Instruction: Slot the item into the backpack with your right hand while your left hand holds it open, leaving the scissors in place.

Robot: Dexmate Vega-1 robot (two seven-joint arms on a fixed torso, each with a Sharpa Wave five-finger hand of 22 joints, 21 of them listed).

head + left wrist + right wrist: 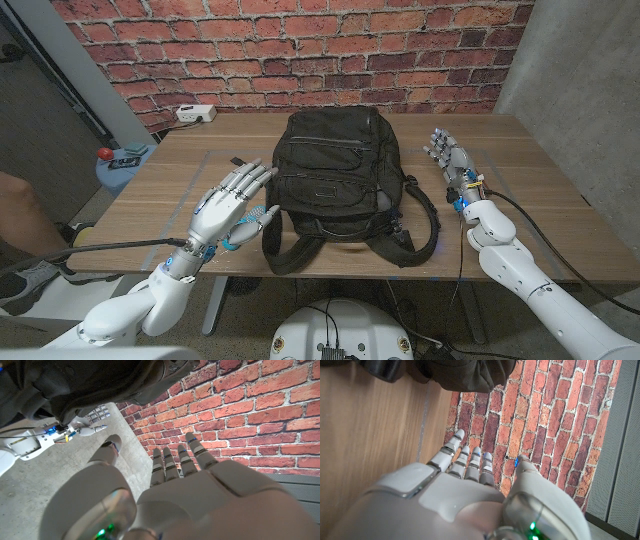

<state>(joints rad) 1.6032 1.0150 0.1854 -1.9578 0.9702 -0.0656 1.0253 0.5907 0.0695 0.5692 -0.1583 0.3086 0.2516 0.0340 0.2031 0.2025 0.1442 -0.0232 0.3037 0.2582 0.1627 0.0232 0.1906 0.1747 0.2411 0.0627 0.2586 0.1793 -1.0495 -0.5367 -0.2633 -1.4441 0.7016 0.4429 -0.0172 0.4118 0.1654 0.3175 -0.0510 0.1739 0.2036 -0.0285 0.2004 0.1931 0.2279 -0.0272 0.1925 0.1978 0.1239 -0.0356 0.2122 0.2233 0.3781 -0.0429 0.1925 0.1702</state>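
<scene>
A black backpack [335, 175] lies flat in the middle of the wooden table [540, 190], its straps [420, 225] trailing toward the front edge. My left hand [232, 205] hovers just left of the backpack's lower left corner, fingers spread and holding nothing. My right hand [452, 160] stands to the right of the backpack, apart from it, fingers straight and empty. The left wrist view has my left hand [165, 495] open under the backpack [100, 380], with my right hand [92, 420] beyond. In the right wrist view my right hand [465, 495] is open beside the backpack's edge [455, 372].
A white power strip [196, 113] lies at the table's back left corner. A blue stool with a red object [104, 153] stands off the table's left side. A person's leg [15, 215] shows at the left edge. A brick wall is behind the table.
</scene>
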